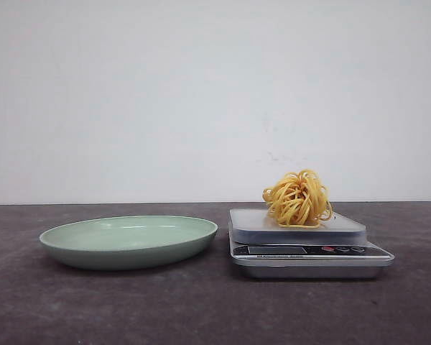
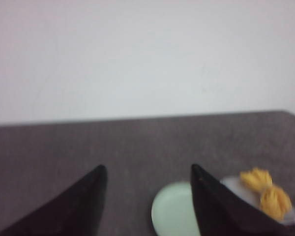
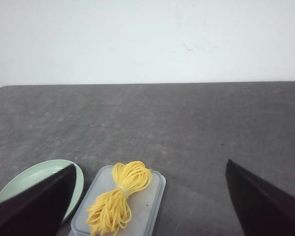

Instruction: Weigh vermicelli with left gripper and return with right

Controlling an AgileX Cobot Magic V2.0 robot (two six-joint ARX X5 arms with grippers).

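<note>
Dark table (image 1: pixel 201 309). A silver kitchen scale (image 1: pixel 309 253) stands beside a pale green plate (image 1: pixel 129 241); its display and buttons are too small to read. The yellow vermicelli (image 1: pixel 299 198) bundle sits on the scale's platform. Left gripper (image 2: pixel 148 173) and right gripper (image 3: pixel 150 169) both gape wide, empty. White wall (image 1: pixel 215 93) behind.

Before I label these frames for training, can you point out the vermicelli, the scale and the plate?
vermicelli (image 1: pixel 298 198), front view, middle of the yellow bundle.
scale (image 1: pixel 273 251), front view, its display on the front panel.
plate (image 1: pixel 129 248), front view, near side of the green rim.
</note>
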